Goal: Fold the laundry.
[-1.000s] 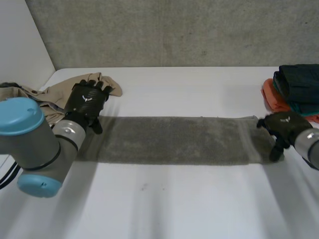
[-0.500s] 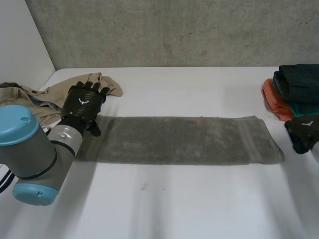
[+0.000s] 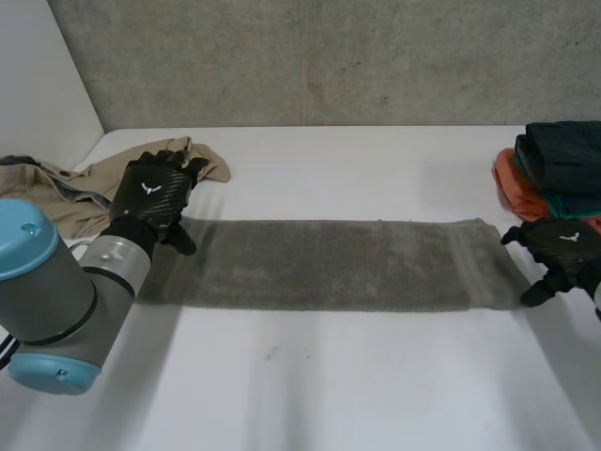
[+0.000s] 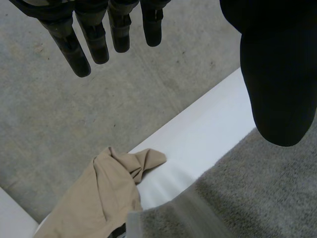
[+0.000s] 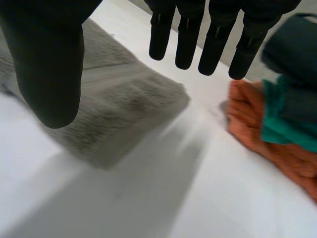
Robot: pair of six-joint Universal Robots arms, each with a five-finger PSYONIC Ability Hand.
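Concrete wall (image 3: 329,56) backs a white table (image 3: 329,376). Across the middle of the table a grey towel (image 3: 329,265) lies flat, folded into a long band that runs from side to side.

At the towel's left end is the left hand (image 3: 150,195), above the far corner and ending the grey arm with the blue cap (image 3: 42,282). In the left wrist view its fingers (image 4: 99,34) are straight and slightly apart, the thumb (image 4: 277,74) stands wide of them, and nothing is held. The towel (image 4: 247,198) lies under the thumb and bare table (image 4: 198,148) beyond it. A crumpled beige garment (image 3: 70,183) lies just behind this hand at the table's far left; in the wrist view the garment (image 4: 104,198) lies beside the towel's corner.

At the towel's right end is the right hand (image 3: 562,246), with its thumb by the near corner. In the right wrist view its fingers (image 5: 188,29) are straight, the thumb (image 5: 49,59) is spread away from them, and they grasp nothing. The towel's end (image 5: 109,99) lies below them. The left hand is clear of the cloth; whether the right hand touches it cannot be told.

Beyond the right hand sits a stack of folded clothes (image 3: 554,164), with orange at the bottom, teal above it and a dark piece on top. In the right wrist view the stack (image 5: 277,114) lies near the fingertips, apart from the towel.
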